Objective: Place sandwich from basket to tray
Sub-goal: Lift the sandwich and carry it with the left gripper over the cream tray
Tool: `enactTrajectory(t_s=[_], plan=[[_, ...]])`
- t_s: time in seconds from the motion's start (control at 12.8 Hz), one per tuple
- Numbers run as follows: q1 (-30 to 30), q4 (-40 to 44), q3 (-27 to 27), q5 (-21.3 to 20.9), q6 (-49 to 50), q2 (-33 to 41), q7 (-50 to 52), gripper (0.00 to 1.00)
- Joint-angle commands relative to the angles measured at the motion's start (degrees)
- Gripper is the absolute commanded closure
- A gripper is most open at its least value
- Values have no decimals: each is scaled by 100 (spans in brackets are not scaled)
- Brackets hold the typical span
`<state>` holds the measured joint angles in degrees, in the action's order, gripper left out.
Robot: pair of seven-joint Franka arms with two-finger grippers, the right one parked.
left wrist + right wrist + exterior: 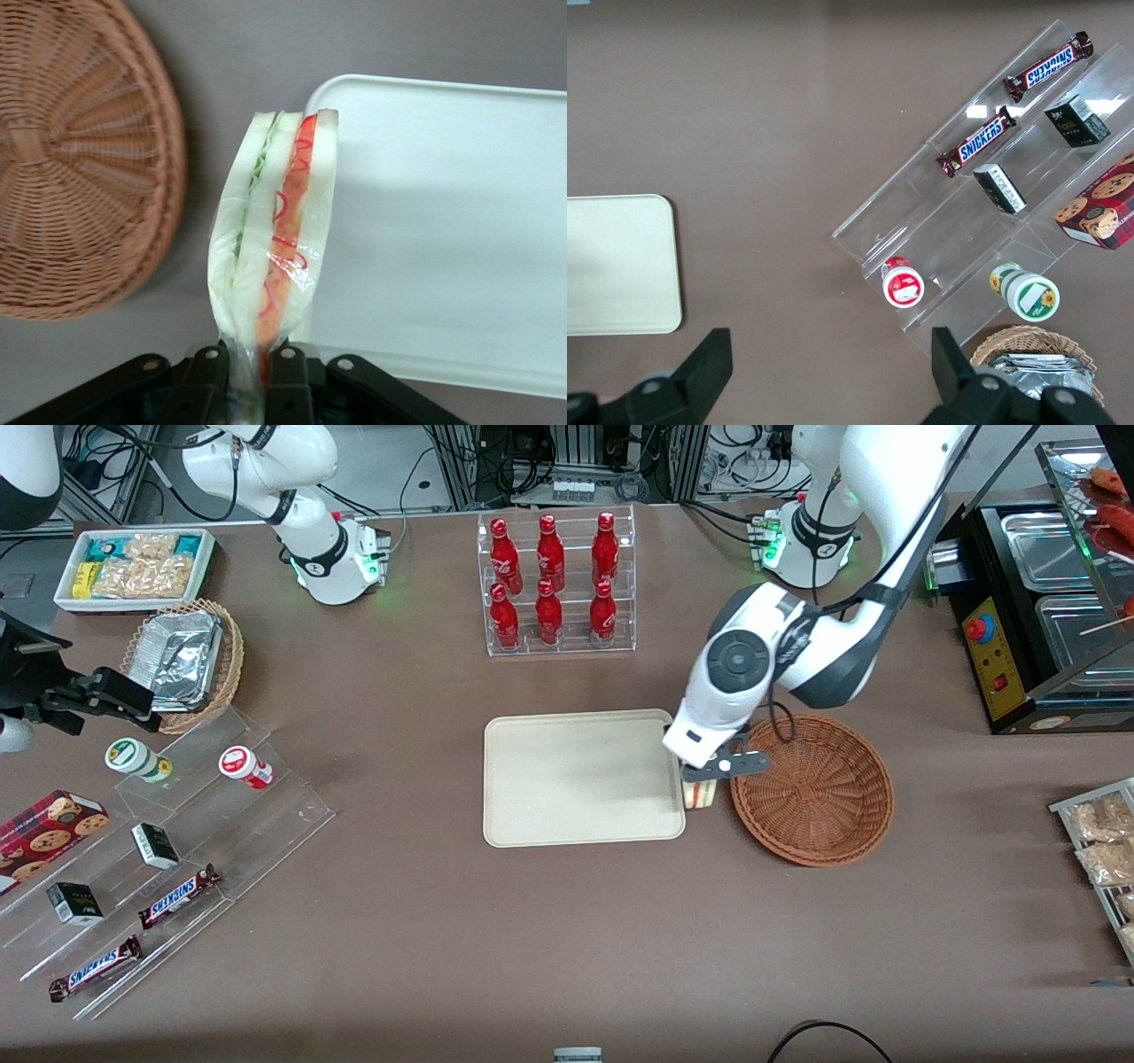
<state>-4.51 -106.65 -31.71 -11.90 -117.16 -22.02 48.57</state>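
- Tray [576,779] first: carrying the sandwich [700,793] well clear over the rim toward the flat middle looks the sound way to do this step, since a release at the edge would likely leave it tipped on the rim.
- Sandwich: it hangs in its clear wrap, pinched by its narrow end, with the layered edge pointing away from the gripper [251,367]; it sits between tray and basket, just at the tray's edge.
- Gripper: the fingers [288,376] are drawn close together on the wrapped tip, so a low, gentle release seems wise.
- Basket [815,788]: it lies just beside the gripper, toward the working arm's end, with nothing showing inside.
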Motion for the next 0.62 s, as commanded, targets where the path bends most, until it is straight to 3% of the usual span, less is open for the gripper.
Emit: enactTrajectory(t_s=[0.0,0.31,0.55], plan=[[-365,626,-142,-277,159,-504,529,94],[-928,1189,-125,-295,159,-988,1013,94],[-1306,1602,-116,-680,159,-1365,1619,94]])
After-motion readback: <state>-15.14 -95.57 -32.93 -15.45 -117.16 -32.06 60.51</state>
